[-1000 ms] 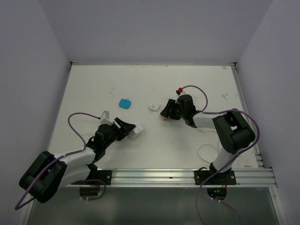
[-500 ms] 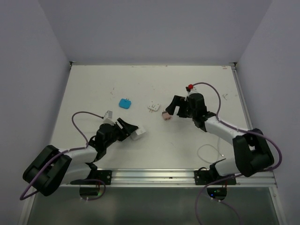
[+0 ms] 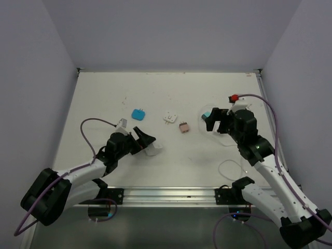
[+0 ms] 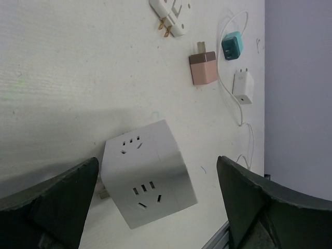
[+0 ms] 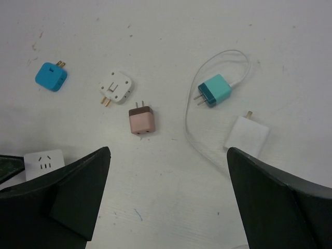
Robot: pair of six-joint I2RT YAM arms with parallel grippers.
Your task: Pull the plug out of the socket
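Observation:
The socket (image 4: 148, 176), a white cube with slot holes and a short metal prong, lies on the table between my left gripper's (image 4: 157, 161) open fingers. It sits close to the left finger and clear of the right one. In the top view the socket (image 3: 153, 150) sits at the left gripper (image 3: 147, 143). A pink plug (image 5: 141, 120) lies loose on the table, apart from the socket, and also shows in the top view (image 3: 183, 127). My right gripper (image 5: 168, 150) is open and empty, raised above the table at the right (image 3: 211, 121).
A small white plug (image 5: 116, 87), a blue plug (image 5: 51, 78), a teal plug (image 5: 214, 91) with a thin white cable (image 5: 193, 136) and a plain white block (image 5: 247, 136) lie around the pink plug. The table's metal rail (image 3: 207, 194) runs along the near edge.
My right gripper has let go of the pink plug and drawn back to the right and upward; the plug stays on the table. The left gripper and socket shifted slightly.

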